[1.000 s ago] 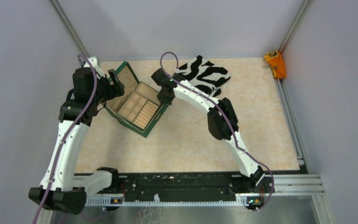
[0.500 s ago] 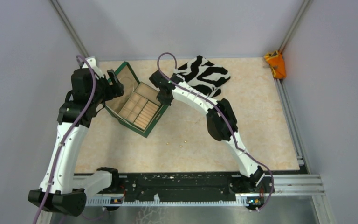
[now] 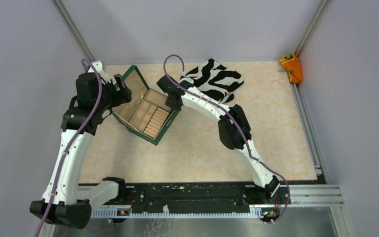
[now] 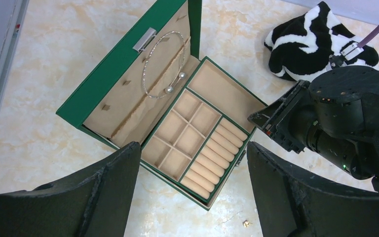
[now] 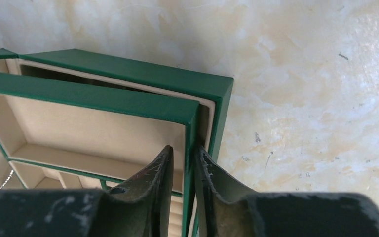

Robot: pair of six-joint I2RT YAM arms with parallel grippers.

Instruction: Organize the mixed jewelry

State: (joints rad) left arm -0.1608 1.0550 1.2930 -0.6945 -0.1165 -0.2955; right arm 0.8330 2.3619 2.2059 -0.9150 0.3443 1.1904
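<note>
The thin silvery hoop [image 4: 168, 89] lies against the tan lining of the open lid of the dark green box [image 4: 128, 55]. A few tiny gold specks [image 3: 191, 154] lie on the table in front of the box, and one shows in the left wrist view [image 4: 246, 223]. My left gripper [image 4: 193, 148] is open and empty, above the box's left side [image 3: 122, 90]. My right gripper [image 5: 183, 148] is opening around the green wall of the box's inner tray [image 5: 190, 126], at the box's right corner [image 3: 173, 102].
The zebra-striped cloth [image 3: 216, 79] lies at the back, right of the box. An orange object [image 3: 292, 68] sits in the far right corner. Grey walls enclose the table on three sides.
My right gripper has moved slightly left and begun to open, and the box has barely shifted. The left arm has barely moved.
</note>
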